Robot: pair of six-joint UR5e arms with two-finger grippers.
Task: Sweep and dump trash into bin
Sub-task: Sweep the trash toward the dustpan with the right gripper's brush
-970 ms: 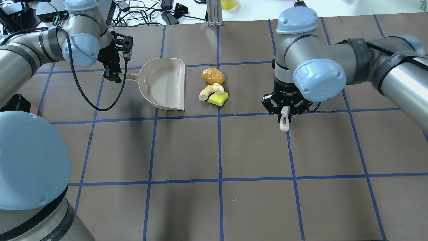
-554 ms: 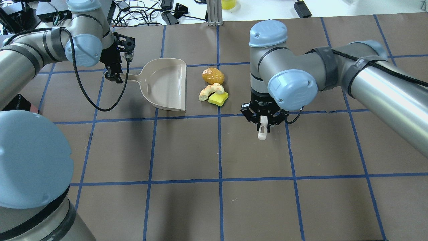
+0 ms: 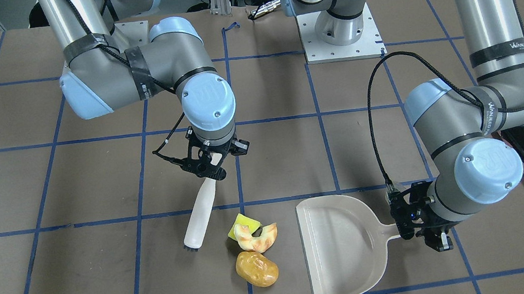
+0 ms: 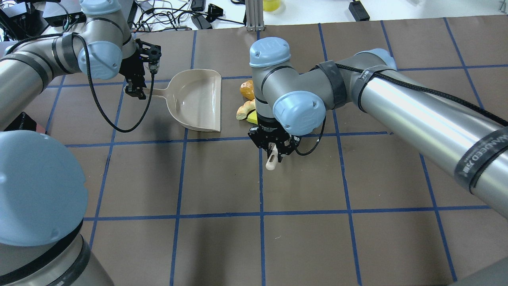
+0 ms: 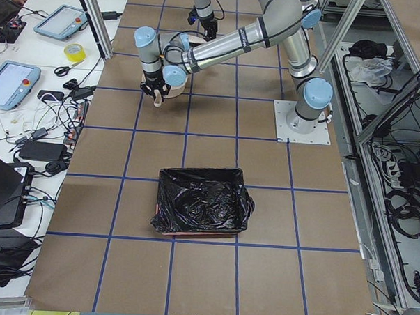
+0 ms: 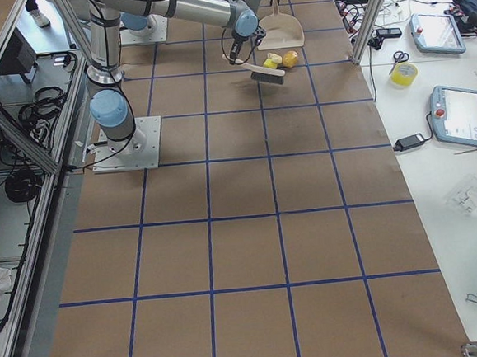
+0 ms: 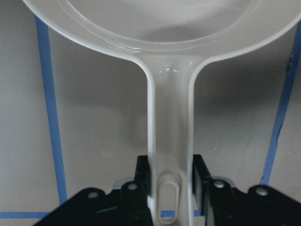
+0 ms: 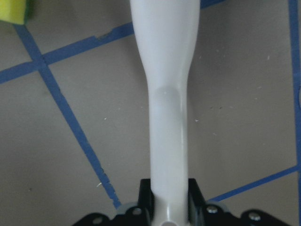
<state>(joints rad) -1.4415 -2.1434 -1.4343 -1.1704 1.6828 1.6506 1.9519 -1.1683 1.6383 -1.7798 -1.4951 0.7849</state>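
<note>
Brush (image 3: 201,211) now nearer the trash (image 3: 258,238)

— Any legible markings from your end?
— A black strap (image 3: 496,51) on the left arm bears white lettering, apparently "WANUEED"; I can read nothing else

right gripper (image 4: 274,149) moved toward the trash (image 3: 258,239), brush (image 3: 200,208) now just beside it
</note>
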